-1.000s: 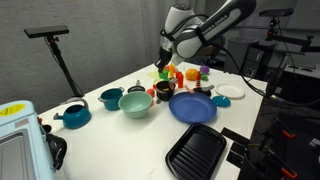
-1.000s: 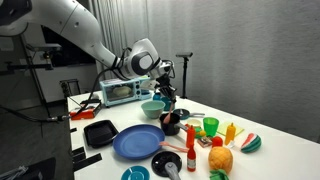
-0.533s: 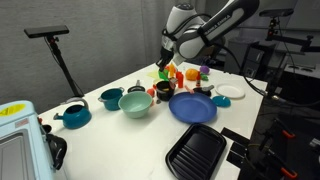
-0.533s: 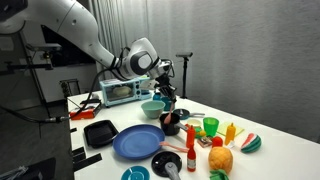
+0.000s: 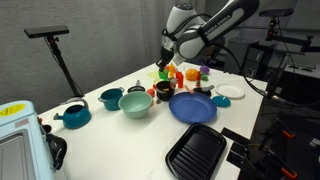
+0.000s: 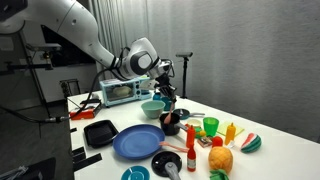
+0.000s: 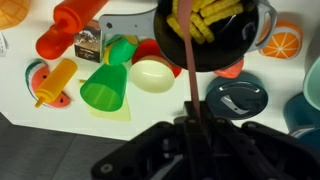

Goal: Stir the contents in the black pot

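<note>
With the fingers [image 7: 168, 135] clamped on the stirrer handle [image 7: 188, 60], sweep its tip in small circles inside the black pot [image 7: 250, 45] at 12 o'clock, keeping off the rim.

Pot [image 5: 163, 90] between bowl [image 5: 135, 103] and plate [image 5: 192, 107]; grill pan [image 5: 196, 152] before plate.

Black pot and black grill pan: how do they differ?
The black pot is small and round; the black grill pan is larger, flat, rectangular and ridged. The pot holds yellow pieces; the pan holds nothing. Both are black.
</note>
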You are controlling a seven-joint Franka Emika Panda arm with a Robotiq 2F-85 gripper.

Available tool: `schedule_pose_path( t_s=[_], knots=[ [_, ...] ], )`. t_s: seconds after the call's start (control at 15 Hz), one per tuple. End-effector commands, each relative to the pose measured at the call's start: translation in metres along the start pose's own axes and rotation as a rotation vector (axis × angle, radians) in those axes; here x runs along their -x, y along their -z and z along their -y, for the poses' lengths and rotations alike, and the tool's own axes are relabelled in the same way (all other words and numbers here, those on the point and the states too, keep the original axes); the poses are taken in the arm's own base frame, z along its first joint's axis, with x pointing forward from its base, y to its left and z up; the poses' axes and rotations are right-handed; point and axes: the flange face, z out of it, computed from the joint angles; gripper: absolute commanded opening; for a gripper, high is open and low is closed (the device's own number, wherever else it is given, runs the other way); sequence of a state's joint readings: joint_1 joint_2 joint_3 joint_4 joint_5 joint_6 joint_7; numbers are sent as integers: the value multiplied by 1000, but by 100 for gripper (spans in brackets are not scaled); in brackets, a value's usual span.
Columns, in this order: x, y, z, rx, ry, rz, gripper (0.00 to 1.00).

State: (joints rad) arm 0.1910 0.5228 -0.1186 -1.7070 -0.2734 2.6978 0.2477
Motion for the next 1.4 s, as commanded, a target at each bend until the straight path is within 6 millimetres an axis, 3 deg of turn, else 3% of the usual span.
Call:
schedule_pose_path(
  t_s=[0.0,0.27,0.73,1.07,1.33],
  knots=[
    [0,0,-1,-1,1,1,8],
    [-2,1,-1,17,7,-28,2],
    [-9,25,10,84,135,-396,2],
    [25,27,29,-73,-75,-462,2],
    [55,20,25,-159,-227,-461,2]
  ],
)
